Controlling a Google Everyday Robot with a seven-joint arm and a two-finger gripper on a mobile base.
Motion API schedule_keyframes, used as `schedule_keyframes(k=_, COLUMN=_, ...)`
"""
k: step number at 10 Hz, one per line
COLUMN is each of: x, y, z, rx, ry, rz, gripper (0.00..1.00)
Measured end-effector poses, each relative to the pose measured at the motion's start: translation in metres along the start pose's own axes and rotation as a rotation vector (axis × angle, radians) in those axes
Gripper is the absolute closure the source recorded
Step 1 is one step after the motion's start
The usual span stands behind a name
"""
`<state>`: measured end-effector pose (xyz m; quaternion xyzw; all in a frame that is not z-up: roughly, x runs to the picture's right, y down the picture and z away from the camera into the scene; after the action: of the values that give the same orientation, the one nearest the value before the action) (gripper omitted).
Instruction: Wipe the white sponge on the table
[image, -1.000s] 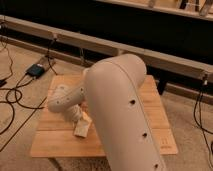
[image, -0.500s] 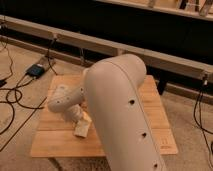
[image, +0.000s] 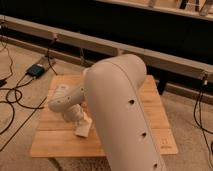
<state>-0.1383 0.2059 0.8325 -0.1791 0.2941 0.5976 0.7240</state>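
Currently, in the camera view, the gripper (image: 74, 115) sits low over the table (image: 150, 117), whose plank top extends beneath and beyond it. Whether it is open or closed cannot be told. The white sponge (image: 83, 130) lies on the wood immediately below the gripper, touching it. The robot arm (image: 122, 105) rises beside the gripper, covering the table's middle. Cables (image: 15, 100) lie on the floor beyond the opposite side.
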Motion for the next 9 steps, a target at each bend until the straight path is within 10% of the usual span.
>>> schedule_keyframes(k=2, x=0.001, y=-0.002, z=0.000, rx=0.001, ry=0.004, rz=0.004, gripper=0.99)
schedule_keyframes(k=9, x=0.017, y=-0.030, z=0.000, rx=0.031, ry=0.048, rz=0.072, gripper=1.00)
